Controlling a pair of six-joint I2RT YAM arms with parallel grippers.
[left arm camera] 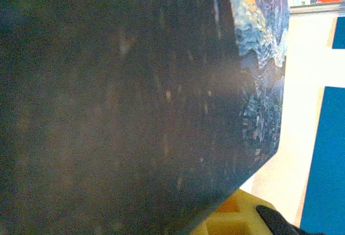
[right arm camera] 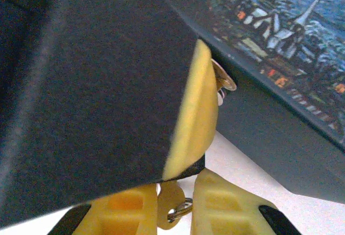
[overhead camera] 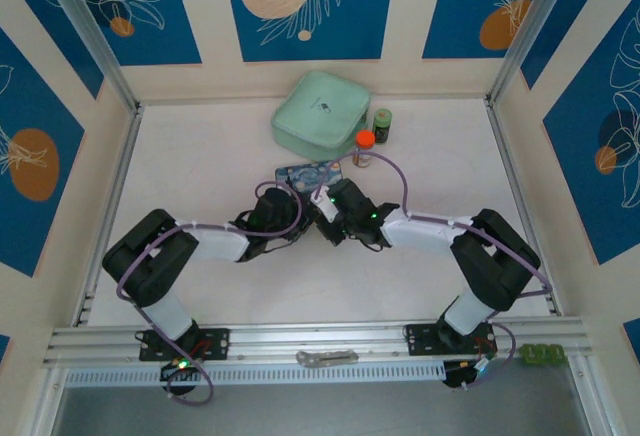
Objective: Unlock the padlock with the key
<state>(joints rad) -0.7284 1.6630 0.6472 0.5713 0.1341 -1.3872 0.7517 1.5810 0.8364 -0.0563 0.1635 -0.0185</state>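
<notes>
Scene: two robot arms reach inward from the near edge of a white bench (overhead camera: pixel 200 166) and meet at its middle, just in front of a painted blue tin (overhead camera: pixel 306 172).
Left fingers (left arm camera: pixel 229 223): one yellow finger shows at the bottom of the left wrist view, close to the tin's dark side. I cannot tell how far apart the fingers stand or whether they hold anything.
Right fingers (right arm camera: pixel 126 213): yellow, drawn close together with a narrow gap between them. They most likely pinch the key.
Key (right arm camera: pixel 181 210): a thin silvery loop of it shows in that narrow gap, in the right wrist view.
Padlock (right arm camera: pixel 223 81): probably the small brassy piece at the edge of a yellow pad (right arm camera: pixel 194 111), just beside the tin's dark side. Too little shows to be sure.
Behind the tin: a pale green square box (overhead camera: pixel 322 111), an orange-capped bottle (overhead camera: pixel 364 146) and a dark jar (overhead camera: pixel 382 123).
Near rail (overhead camera: pixel 250 341): a flat silver metal piece (overhead camera: pixel 327 357) lies on it, between the arm bases.
</notes>
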